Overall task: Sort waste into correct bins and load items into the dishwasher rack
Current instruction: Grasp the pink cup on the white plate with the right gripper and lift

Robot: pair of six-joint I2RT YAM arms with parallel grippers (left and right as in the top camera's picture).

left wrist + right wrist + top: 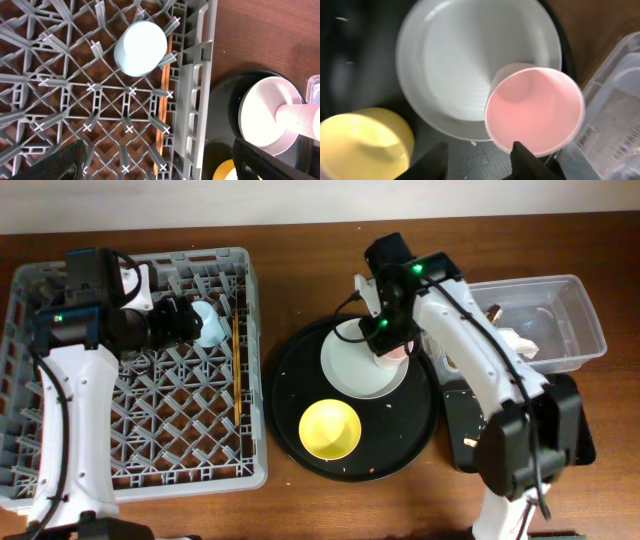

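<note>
Left jaws hung wide over the blue cup (140,47); right jaws, grip unclear, needed squaring on the pink cup (535,110) at three o'clock on the plate (455,65).

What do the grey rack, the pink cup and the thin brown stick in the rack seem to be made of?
Grey rack: probably moulded plastic, matt; its ribs and pegs form one piece.
Pink cup: likely plastic, smooth with a faint sheen, even colour, thin rim.
Brown stick: looks like wood or bamboo, matt orange-brown; grain too fine to see.
</note>
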